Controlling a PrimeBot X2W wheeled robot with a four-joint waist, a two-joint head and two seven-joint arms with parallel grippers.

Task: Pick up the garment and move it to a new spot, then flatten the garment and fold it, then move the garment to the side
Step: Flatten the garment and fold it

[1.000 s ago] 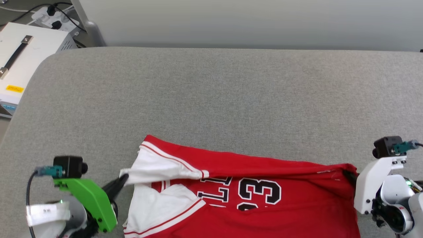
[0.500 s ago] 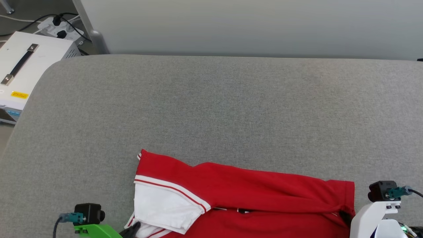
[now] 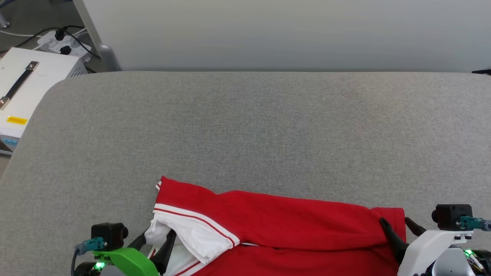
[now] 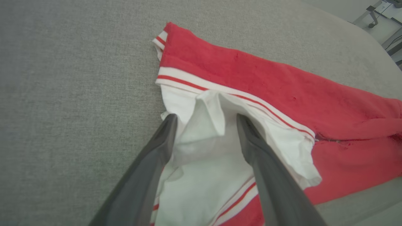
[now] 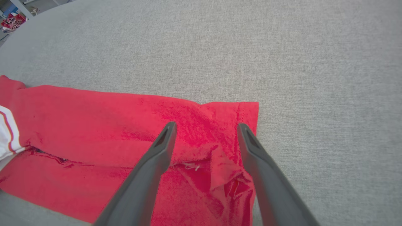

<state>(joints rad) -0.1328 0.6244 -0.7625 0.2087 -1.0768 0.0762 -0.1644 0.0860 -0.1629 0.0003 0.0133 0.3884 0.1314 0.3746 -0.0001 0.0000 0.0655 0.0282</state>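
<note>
**Support surface: state**

Grey woven-fabric padded surface [image 3: 245, 126], flat, with a rounded corner at far left. One item lies directly on it: a red jersey-style T-shirt [image 3: 291, 218] with a white short sleeve and red-white striped trim. It is folded into a long band along the near edge — sleeve end left, hem end right, slightly rumpled near the hem.

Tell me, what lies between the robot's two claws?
The red garment fills that gap, from the left gripper at one end to the right gripper at the other, as the head view shows.
</note>
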